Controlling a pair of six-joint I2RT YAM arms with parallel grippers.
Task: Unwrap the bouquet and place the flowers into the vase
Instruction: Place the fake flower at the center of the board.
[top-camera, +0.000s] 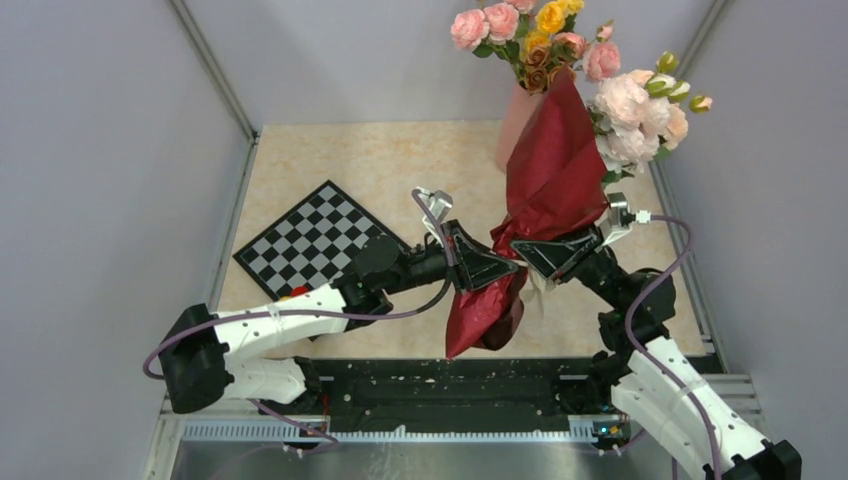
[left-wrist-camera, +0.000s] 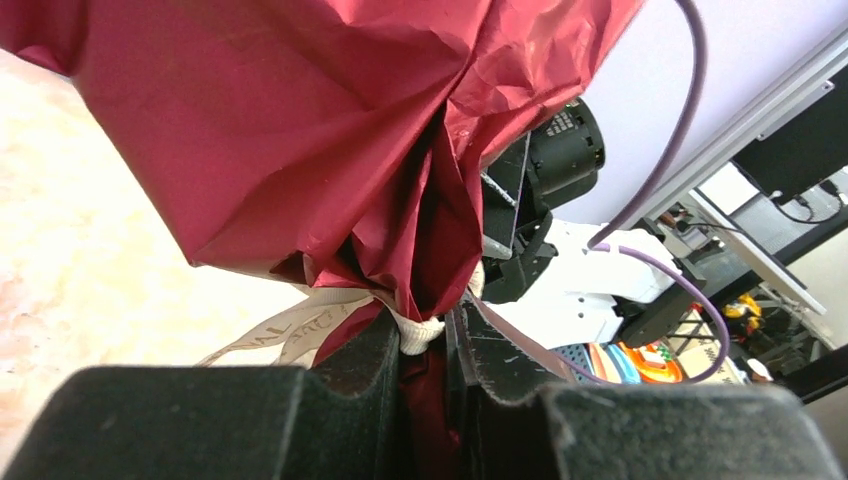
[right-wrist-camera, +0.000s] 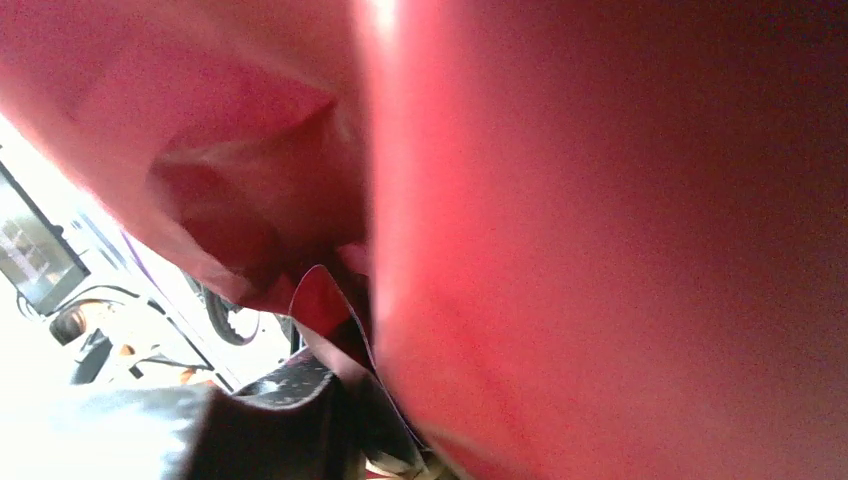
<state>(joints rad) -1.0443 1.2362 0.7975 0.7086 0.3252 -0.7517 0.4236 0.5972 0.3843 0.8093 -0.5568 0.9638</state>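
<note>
Left wrist view: the left gripper (left-wrist-camera: 425, 375) has its jaws drawn nearly together on the pinched waist of the bouquet (left-wrist-camera: 330, 130). They clamp the dark red paper directly under the knot of the cream ribbon (left-wrist-camera: 300, 330).

In the top external view the right gripper (top-camera: 530, 250) meets the wrapper from 3 o'clock, opposite the left. Whether it has paper in its grasp cannot be told; the right wrist view shows just a fold by one finger, beside the blurred red.

The bouquet hangs clear of the table (top-camera: 400, 170), with the flowers (top-camera: 635, 115) toward 1 o'clock. The vase (top-camera: 512, 125) stands at 12 o'clock, partly behind the wrapper.

Step in hand: passing the wrapped bouquet from the left gripper to the right, with ribbon and paper both in place. The next move probably calls for a firm right-hand grip on the wrapped bouquet, with the left gripper letting go.
</note>
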